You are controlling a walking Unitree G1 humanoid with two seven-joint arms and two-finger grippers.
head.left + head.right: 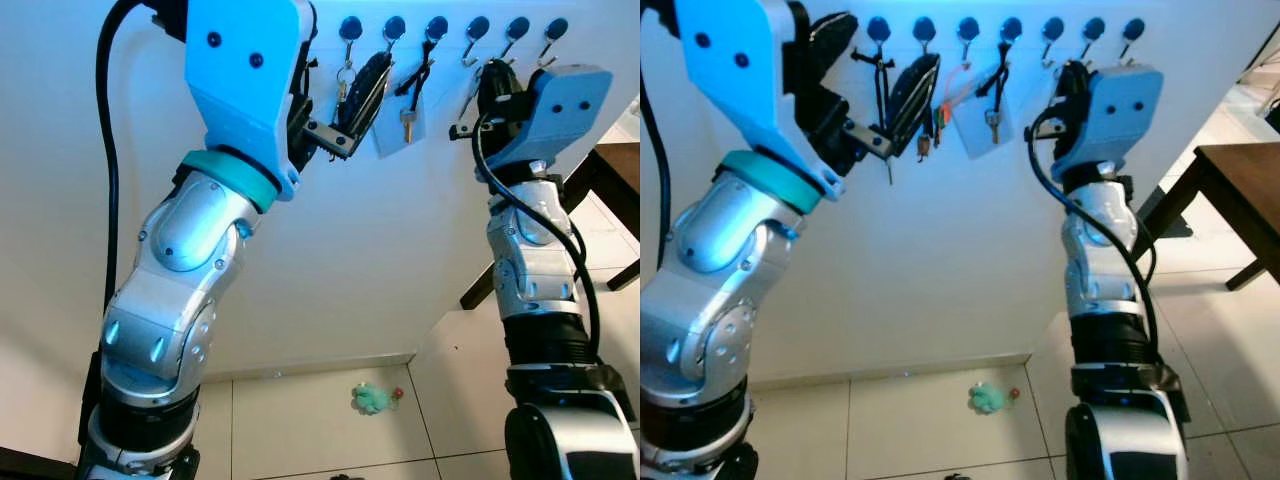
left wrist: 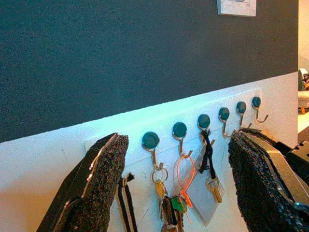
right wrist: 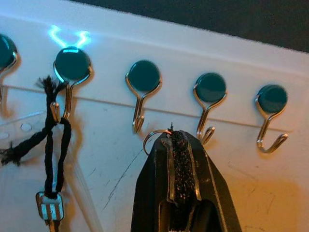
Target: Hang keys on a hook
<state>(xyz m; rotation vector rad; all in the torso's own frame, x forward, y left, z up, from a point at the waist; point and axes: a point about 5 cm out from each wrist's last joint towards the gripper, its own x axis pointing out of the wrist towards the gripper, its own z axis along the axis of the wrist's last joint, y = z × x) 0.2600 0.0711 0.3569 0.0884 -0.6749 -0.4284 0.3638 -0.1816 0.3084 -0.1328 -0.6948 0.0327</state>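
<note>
Right gripper point(image 3: 179, 159) raised at the white wall, black fingers pinched on a thin silver key ring point(image 3: 153, 138), ring just below and between two empty blue-capped metal hooks point(image 3: 140, 96), left gripper point(image 2: 178, 193) spread wide nearby.

silver arms point(image 1: 175, 290), black cables point(image 1: 105, 150)

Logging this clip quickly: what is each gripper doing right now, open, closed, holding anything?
Left gripper: open, holding nothing, raised at the hooks.
Right gripper: closed on a key ring, just below an empty hook.
</note>
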